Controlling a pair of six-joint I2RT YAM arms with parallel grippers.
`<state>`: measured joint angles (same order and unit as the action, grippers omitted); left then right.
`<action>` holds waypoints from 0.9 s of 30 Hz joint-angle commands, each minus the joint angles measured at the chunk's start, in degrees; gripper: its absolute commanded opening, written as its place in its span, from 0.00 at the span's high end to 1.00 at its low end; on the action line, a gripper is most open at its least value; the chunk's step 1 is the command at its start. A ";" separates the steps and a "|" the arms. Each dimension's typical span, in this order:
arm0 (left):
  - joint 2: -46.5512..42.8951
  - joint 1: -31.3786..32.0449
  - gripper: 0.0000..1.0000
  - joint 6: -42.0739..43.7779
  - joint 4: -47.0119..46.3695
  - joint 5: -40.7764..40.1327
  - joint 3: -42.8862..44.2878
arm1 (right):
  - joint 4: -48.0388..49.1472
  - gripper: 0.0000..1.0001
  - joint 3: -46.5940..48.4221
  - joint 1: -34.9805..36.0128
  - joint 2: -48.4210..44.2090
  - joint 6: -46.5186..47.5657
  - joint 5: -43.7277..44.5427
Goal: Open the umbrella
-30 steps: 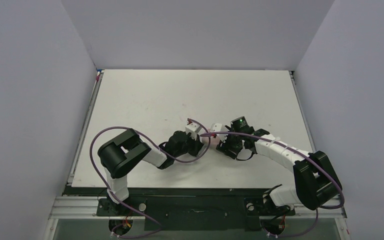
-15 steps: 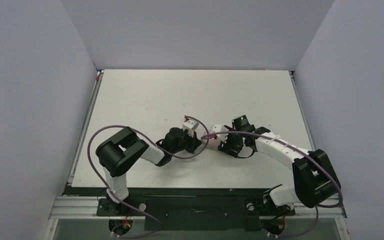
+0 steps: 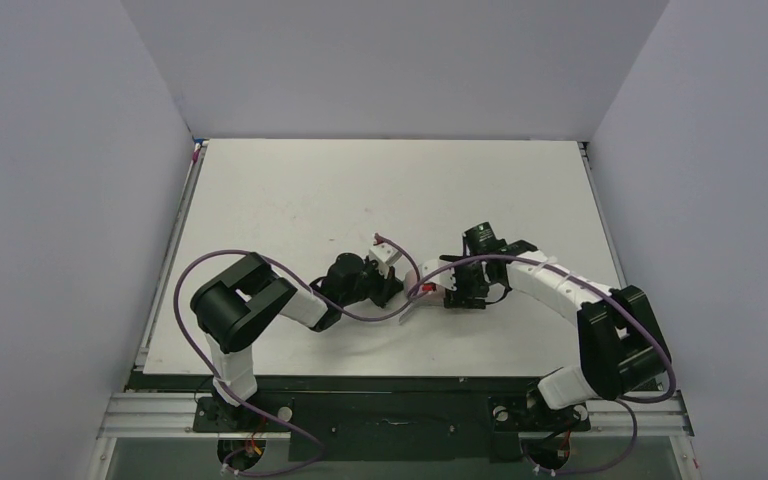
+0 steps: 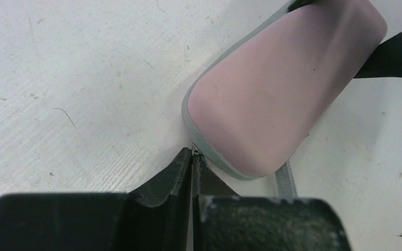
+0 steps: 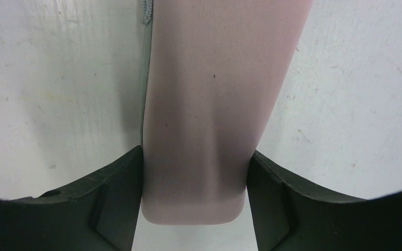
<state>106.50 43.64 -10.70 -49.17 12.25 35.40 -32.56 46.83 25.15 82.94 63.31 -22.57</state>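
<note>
A pale pinkish fabric sleeve (image 4: 272, 99) with a grey zip edge lies on the white table. The umbrella itself is hidden; no canopy, shaft or handle shows. My left gripper (image 4: 193, 152) is shut, its tips pinching a small metal zip pull at the sleeve's rounded end. My right gripper (image 5: 194, 172) is closed on the sleeve's other end (image 5: 209, 104), a finger pressed on each side. In the top view the two grippers, left (image 3: 400, 290) and right (image 3: 450, 294), face each other at table centre, and a sliver of the sleeve (image 3: 426, 297) shows between them.
A loose grey zip band (image 4: 285, 180) trails from the sleeve onto the table (image 3: 380, 180). Grey walls close in the table on three sides. Purple cables loop over both arms near the grippers.
The left gripper has barely moved. The right arm's forearm has swung and its wrist has turned, still gripping the sleeve.
</note>
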 commanded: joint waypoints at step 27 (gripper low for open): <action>-4.86 1.15 1.00 6.28 -2.02 1.59 -3.85 | -16.30 0.15 16.85 -5.49 0.45 3.20 -8.46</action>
<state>103.72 43.94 -5.06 -49.52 15.94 31.73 -47.27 60.62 23.73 88.84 79.11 -24.49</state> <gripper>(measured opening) 0.005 0.835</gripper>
